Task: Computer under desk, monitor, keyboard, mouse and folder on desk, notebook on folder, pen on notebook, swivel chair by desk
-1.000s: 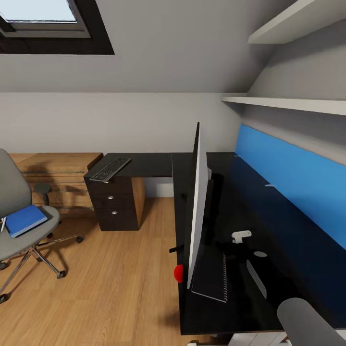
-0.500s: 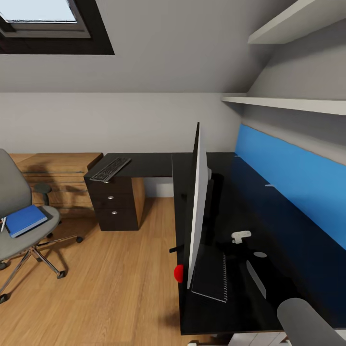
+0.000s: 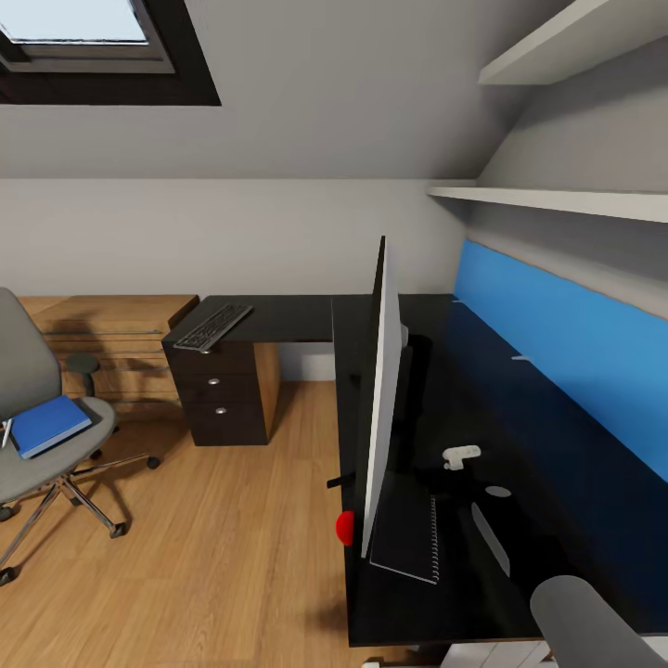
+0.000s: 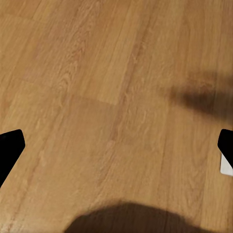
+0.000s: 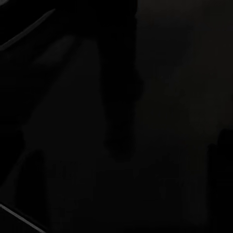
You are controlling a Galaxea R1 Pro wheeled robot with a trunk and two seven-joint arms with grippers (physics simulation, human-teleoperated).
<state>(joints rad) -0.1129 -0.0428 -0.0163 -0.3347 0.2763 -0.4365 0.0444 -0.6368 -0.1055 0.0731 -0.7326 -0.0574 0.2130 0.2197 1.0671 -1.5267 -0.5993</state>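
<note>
1. We take the folder [image 3: 48, 424] as our main concern: it lies flat on the seat of the swivel chair [image 3: 28, 464], well apart from the desk [image 3: 575, 520].
2. We judge it light, thin and fairly stiff, with a slick cover; taking it by an edge that overhangs the seat looks better than a pinch on its flat face.
3. The notebook [image 3: 408, 538] lies on the desk just behind the monitor [image 3: 380, 399], which stands edge-on to us. It too should be light, and best gripped at an edge.
4. The keyboard [image 3: 213, 327] rests on the far wing of the desk, over the drawer unit [image 3: 218, 394].
5. Our left gripper [image 4: 116, 145] hangs spread wide and empty over the wooden floor [image 4: 97, 73].
6. Our right wrist view is dark, so we cannot tell how that gripper stands.
</note>
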